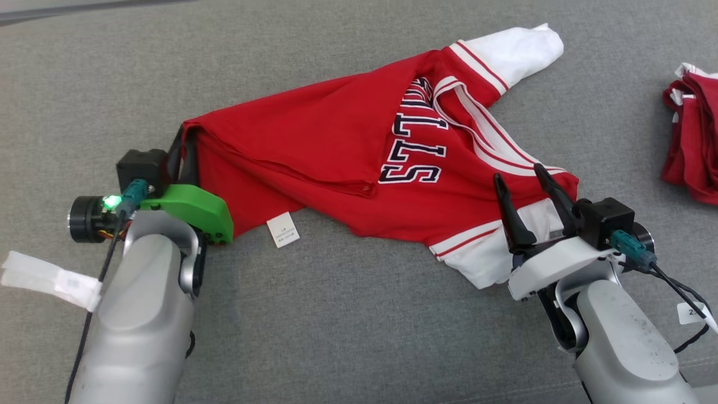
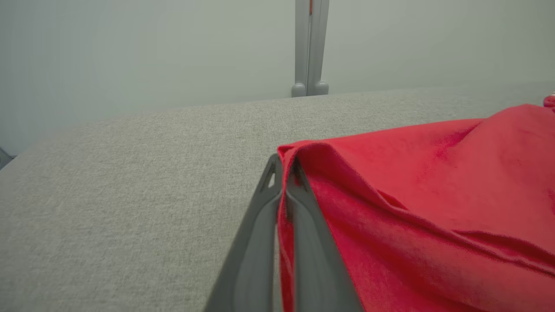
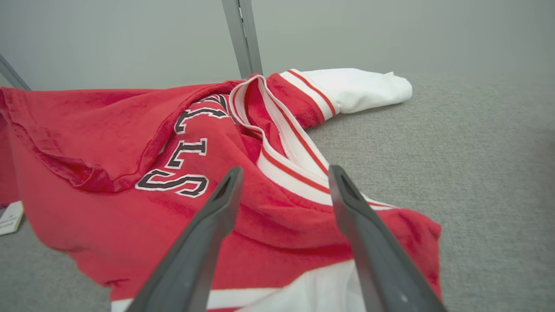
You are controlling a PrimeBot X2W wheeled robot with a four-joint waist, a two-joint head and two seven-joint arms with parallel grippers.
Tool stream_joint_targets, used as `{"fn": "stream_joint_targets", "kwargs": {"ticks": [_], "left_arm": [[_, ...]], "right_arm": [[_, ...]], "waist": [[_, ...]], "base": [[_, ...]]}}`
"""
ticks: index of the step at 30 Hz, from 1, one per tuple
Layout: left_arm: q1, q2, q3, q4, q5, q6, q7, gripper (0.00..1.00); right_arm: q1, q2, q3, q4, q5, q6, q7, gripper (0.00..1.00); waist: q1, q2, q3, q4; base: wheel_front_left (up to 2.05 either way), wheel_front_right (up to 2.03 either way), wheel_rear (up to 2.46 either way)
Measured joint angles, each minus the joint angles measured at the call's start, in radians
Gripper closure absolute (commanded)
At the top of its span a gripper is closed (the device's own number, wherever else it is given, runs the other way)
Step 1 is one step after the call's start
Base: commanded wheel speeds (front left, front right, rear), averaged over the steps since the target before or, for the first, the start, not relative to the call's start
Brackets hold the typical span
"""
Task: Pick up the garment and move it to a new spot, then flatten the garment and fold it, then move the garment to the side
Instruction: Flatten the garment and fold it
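left gripper (image 2: 285, 164) was clamped on jersey (image 1: 314, 146) corner. right gripper (image 1: 519, 173) had fingers apart, tips over jersey shoulder. label (image 1: 282, 230) lay right of left fingers; red pile (image 1: 693, 140) well right of right fingers.

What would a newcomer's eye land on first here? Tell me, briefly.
The red jersey with white sleeves, sprawled across the grey cloth surface at centre. Its left corner is pinched in the shut left tool, while the right tool hangs open at its right end. A second red heap sits at the far right edge.
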Motion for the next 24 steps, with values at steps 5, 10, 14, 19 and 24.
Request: {"fn": "stream_joint_targets", "kwargs": {"ticks": [5,10,14,19,24], "left_arm": [[-0.105,0.017,0.035,0.125,-0.012,0.012,0.0,0.22],[-0.129,0.018,0.073,0.156,-0.018,0.029,0.0,0.0],[0.017,-0.009,0.149,-0.01,-0.02,0.027,0.0,0.0],[0.229,-0.034,0.189,-0.168,0.009,0.016,0.0,0.0],[0.381,-0.046,0.201,-0.256,0.021,0.013,0.0,0.0]], "right_arm": [[-0.024,0.007,0.007,-0.005,0.005,0.0,0.0,0.0],[-0.032,0.016,-0.007,-0.019,0.004,0.0,0.0,0.0],[-0.007,0.038,-0.058,-0.062,-0.03,0.0,0.0,0.0],[0.059,0.056,-0.082,-0.048,-0.058,0.0,0.0,0.0],[0.126,0.069,-0.096,-0.038,-0.083,0.0,0.0,0.0]], "waist": [[0.0,0.0,0.044,-0.032],[0.0,0.0,0.07,-0.058],[0.0,0.0,0.028,-0.049],[-0.0001,0.0,-0.05,-0.023],[-0.0001,0.0,-0.127,-0.001]], "base": [[0.0,0.0,0.0],[0.0,0.0,0.0],[0.0,0.0,0.0],[0.0,0.0,0.0],[0.0,0.0,0.0]]}}
